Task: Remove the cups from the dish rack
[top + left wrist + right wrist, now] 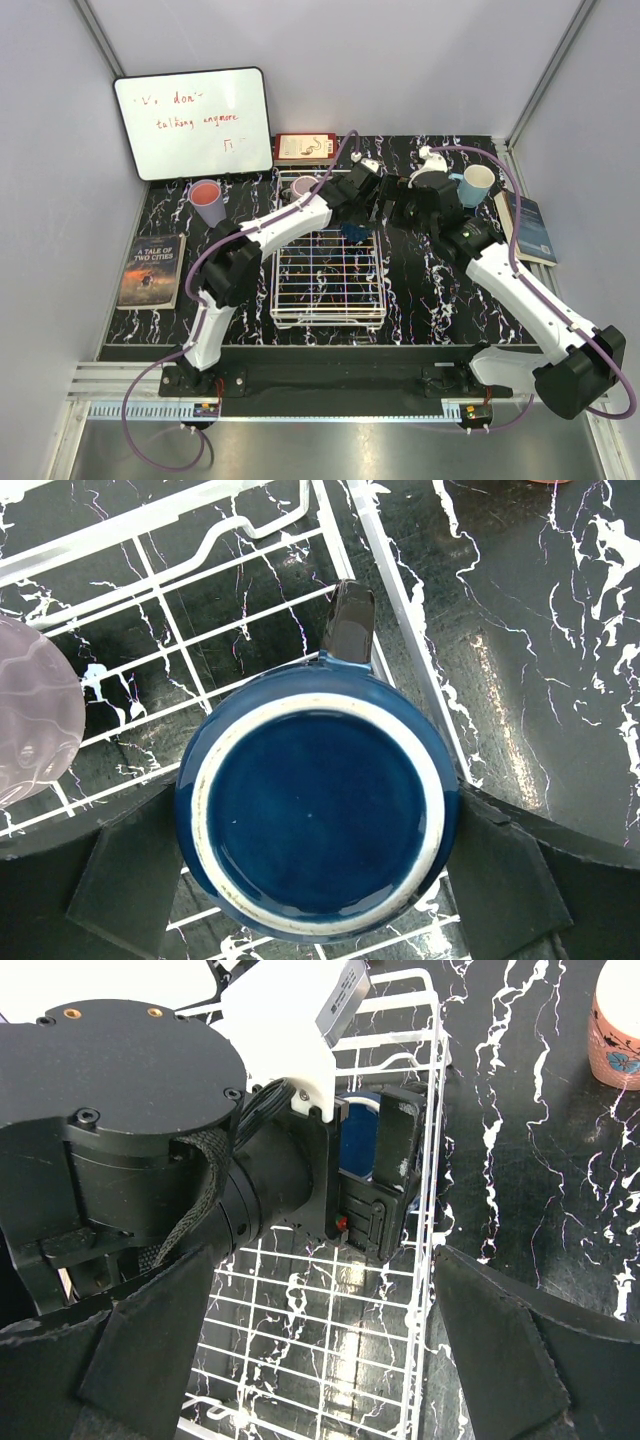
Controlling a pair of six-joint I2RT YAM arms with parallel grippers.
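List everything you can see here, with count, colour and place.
dish rack: one, white wire, table centre
dark blue mug: one, upside down in the rack
mauve cup: one, rack's far end
mauve-grey cup with salmon inside: one, left of rack
light blue mug: one, table's far right
whiteboard: one, white, far left
paperback: one, dark, left edge
blue book: one, right edge
red book: one, far centre
left gripper: one, black, open around the dark blue mug
right gripper: one, black, open, above the rack's right edge
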